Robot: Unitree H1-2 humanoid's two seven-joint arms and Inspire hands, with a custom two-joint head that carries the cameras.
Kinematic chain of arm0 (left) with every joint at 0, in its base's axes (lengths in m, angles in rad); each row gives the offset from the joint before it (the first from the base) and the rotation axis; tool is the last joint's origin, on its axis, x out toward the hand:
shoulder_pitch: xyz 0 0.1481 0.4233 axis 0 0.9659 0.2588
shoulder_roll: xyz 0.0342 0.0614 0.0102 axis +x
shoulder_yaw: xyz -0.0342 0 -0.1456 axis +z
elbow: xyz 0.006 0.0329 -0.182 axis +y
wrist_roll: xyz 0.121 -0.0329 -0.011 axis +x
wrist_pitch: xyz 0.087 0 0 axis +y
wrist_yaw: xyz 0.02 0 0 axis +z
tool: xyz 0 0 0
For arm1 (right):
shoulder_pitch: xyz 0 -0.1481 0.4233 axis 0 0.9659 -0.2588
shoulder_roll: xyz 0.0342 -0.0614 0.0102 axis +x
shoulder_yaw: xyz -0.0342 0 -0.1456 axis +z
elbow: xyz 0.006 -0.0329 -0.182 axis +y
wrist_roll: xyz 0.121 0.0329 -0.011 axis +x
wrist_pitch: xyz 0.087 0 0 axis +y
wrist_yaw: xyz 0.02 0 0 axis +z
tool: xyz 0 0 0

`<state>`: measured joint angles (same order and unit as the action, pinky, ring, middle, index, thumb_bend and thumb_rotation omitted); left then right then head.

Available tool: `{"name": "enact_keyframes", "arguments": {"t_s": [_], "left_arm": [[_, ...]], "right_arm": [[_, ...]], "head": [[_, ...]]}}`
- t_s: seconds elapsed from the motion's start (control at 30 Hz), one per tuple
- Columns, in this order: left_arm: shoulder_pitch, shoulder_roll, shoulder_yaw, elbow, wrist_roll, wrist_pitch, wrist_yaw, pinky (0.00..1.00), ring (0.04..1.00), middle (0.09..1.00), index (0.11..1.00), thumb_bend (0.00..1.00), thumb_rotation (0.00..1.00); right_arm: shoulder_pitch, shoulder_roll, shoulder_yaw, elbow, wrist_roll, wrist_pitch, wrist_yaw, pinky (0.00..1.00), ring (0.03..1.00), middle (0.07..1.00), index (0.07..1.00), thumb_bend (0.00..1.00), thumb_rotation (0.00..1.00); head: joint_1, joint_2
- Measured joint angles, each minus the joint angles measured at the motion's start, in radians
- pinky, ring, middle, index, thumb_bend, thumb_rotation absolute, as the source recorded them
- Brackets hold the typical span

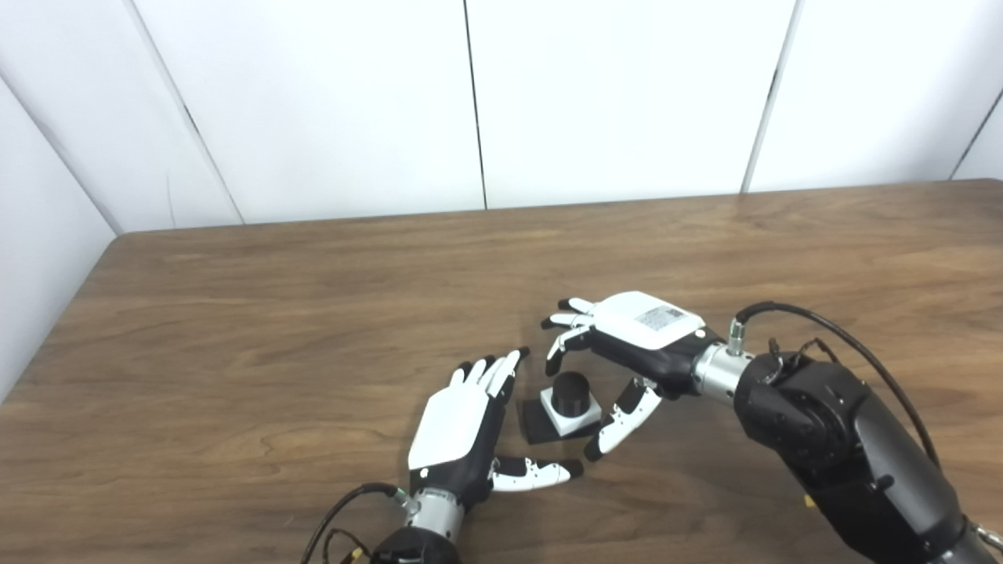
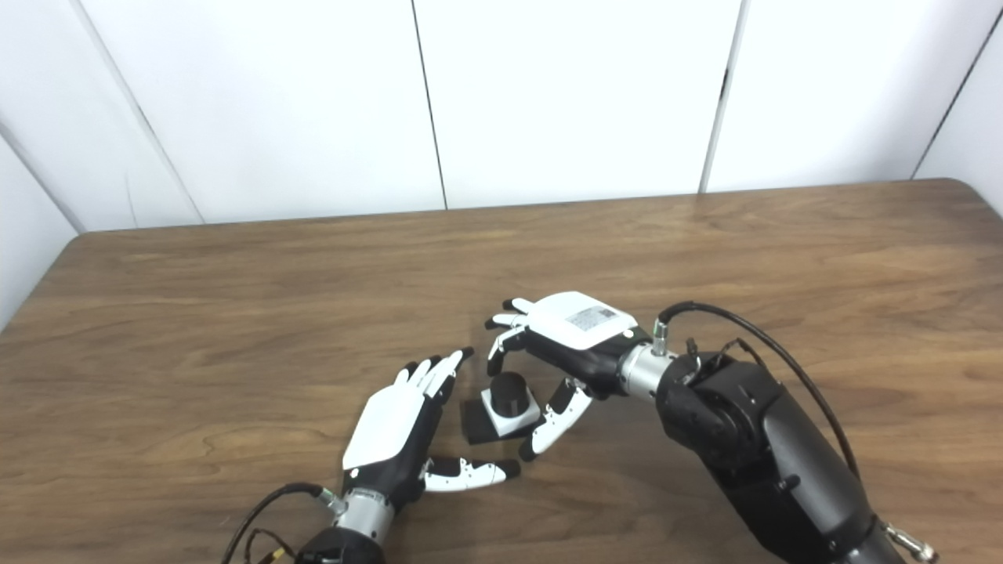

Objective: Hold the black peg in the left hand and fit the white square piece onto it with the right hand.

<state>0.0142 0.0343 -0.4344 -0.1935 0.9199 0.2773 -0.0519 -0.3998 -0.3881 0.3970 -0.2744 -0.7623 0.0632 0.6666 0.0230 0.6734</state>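
Note:
The black peg [image 1: 570,392] stands upright on the wooden table [image 1: 313,313], with the white square piece [image 1: 581,418] seated around it on a flat black base [image 1: 537,423]. It also shows in the right eye view [image 2: 508,392]. My left hand [image 1: 462,427] is open, just left of the assembly, fingers straight and thumb stretched toward it, not touching. My right hand [image 1: 627,345] is open, arched over the peg from the right, fingers behind it and thumb [image 1: 619,419] beside the white piece; I cannot tell if the thumb touches it.
White wall panels [image 1: 470,102] rise behind the table's far edge. The table's left edge [image 1: 47,345] is close to the left wall. Cables run along both forearms.

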Motion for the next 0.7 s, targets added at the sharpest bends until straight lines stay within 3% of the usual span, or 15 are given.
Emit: {"name": "enact_keyframes", "arguments": {"t_s": [0.33,0.5,0.7], "left_arm": [[0.02,0.01,0.024,-0.031,-0.034,-0.021,-0.011,1.0,0.999,0.976,0.979,1.0,0.52],[0.036,0.019,0.047,-0.071,-0.029,-0.02,-0.013,1.0,0.998,0.968,0.957,1.0,0.52],[0.037,0.036,0.074,-0.13,-0.011,-0.018,-0.027,1.0,0.987,0.971,0.968,1.0,0.53]], "right_arm": [[0.014,0.011,-0.046,-0.003,0.013,0.036,-0.001,0.94,1.0,0.953,0.754,0.96,0.38],[0.025,0.016,-0.112,-0.033,0.067,0.085,-0.002,0.93,1.0,0.954,0.805,0.98,0.4],[0.048,0.011,-0.174,-0.037,0.124,0.087,-0.029,0.93,1.0,0.966,0.86,0.98,0.41]], "head": [[-0.006,-0.005],[-0.005,-0.008],[-0.011,-0.014]]}}
